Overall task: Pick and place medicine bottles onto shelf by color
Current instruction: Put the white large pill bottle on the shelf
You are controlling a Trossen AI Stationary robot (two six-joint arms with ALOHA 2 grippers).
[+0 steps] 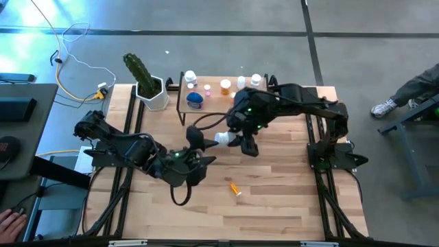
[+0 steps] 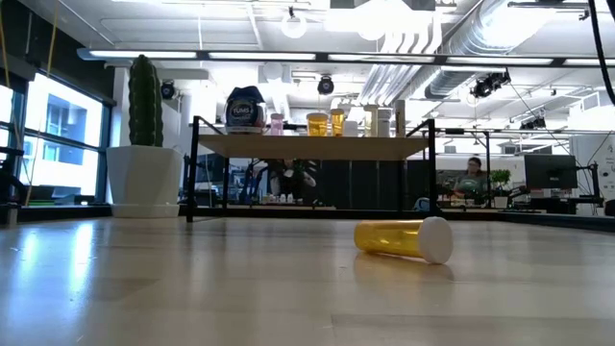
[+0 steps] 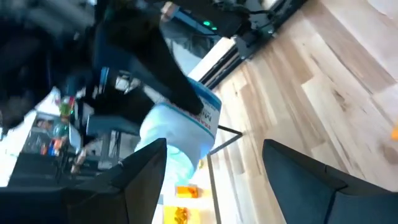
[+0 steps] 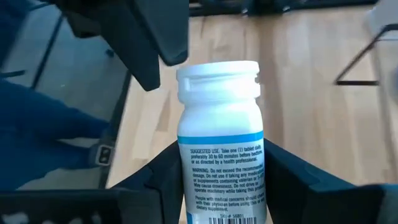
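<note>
A white medicine bottle (image 4: pixel 219 124) with a blue-striped label and a white cap hangs in the air over the middle of the table. My right gripper (image 4: pixel 217 165) (image 1: pixel 240 140) is shut on it. My left gripper (image 3: pixel 214 149) (image 1: pixel 199 140) stands open just past the bottle's cap end (image 3: pixel 177 140), both fingers off to one side of it. An orange bottle (image 1: pixel 234 189) (image 2: pixel 404 238) lies on its side on the table. The shelf (image 1: pixel 219 103) (image 2: pixel 312 146) at the far side carries several white, blue, pink and orange bottles. My right gripper pinches the bottle's labelled body (image 4: pixel 186 180) between its two fingers, well below the cap. The fingers come from the table's right, slanting down. The bottle is lifted clear, its cap pointing away toward my left gripper. Whether a finger of my left gripper (image 3: pixel 149 165) touches the cap, I cannot tell.
A white hexagonal pot with a green cactus (image 1: pixel 147 86) (image 2: pixel 144 144) stands left of the shelf. A person's shoes (image 1: pixel 387 106) show beyond the table's right edge, and a hand (image 1: pixel 10 223) at the near left. Bare tabletop (image 1: pixel 274 206) lies in front.
</note>
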